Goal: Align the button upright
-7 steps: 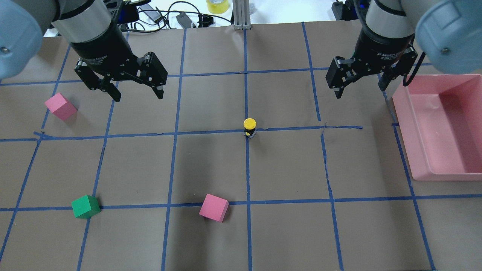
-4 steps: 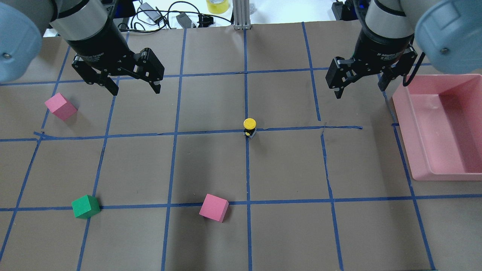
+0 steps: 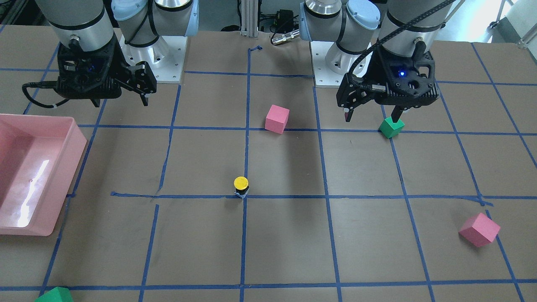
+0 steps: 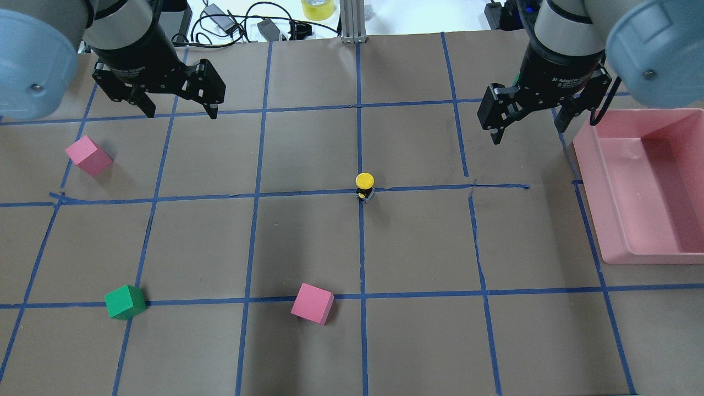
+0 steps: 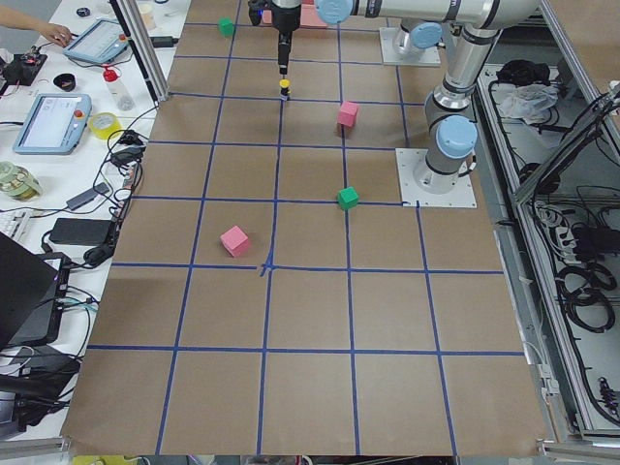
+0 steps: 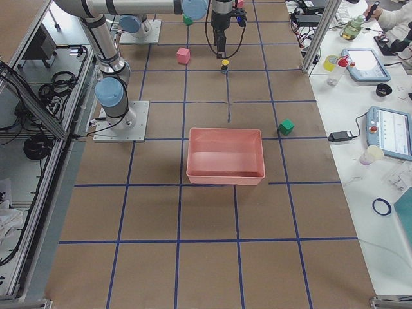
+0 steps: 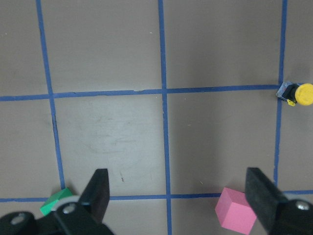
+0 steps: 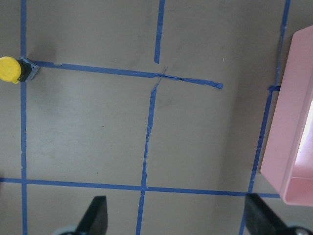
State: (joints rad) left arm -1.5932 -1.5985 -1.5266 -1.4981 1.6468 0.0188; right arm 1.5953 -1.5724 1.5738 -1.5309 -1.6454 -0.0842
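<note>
Button [image 4: 364, 186] is standing cap-up at the middle of the desk [image 4: 418, 247] — apparently already upright. Left hand [image 4: 181, 111] and right hand [image 4: 527, 132] are hovering well apart from it, both spread wide and gripping nothing; the next move is probably calling only for a check — no regrasp.

White print on the right gripper [image 4: 527, 133], just beside the pink tray [image 4: 654, 257], seems to read "2F Adaptive". Nothing else is legible.
</note>
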